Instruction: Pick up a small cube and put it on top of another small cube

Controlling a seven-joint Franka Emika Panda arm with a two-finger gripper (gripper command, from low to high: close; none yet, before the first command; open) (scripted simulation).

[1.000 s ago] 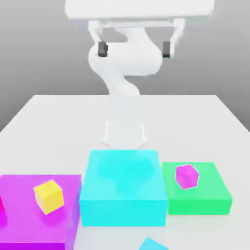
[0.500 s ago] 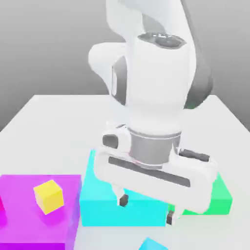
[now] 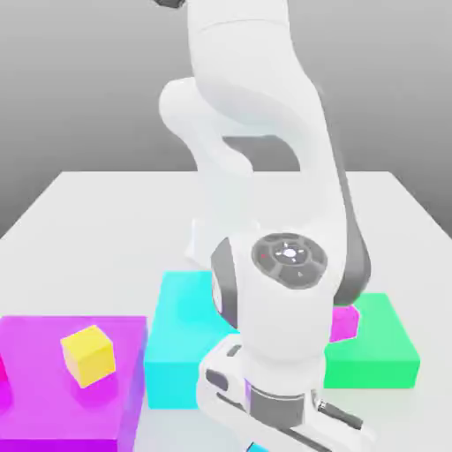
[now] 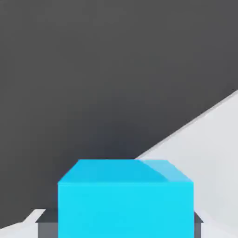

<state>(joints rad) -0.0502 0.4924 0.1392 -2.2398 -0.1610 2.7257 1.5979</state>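
Cyan small cube (image 4: 125, 200) now pinched in the closed gripper (image 4: 122, 228); arm lower than before.

A glossy white plastic-looking robot arm (image 3: 265, 177) with smooth rounded shells and a dark grey matt joint band. A smooth, matt white table (image 3: 97, 221). A small plain cyan cube (image 4: 125, 200) with flat, untextured faces. A small yellow cube (image 3: 88, 355), smooth and matt, on a faintly translucent magenta slab (image 3: 53, 388).
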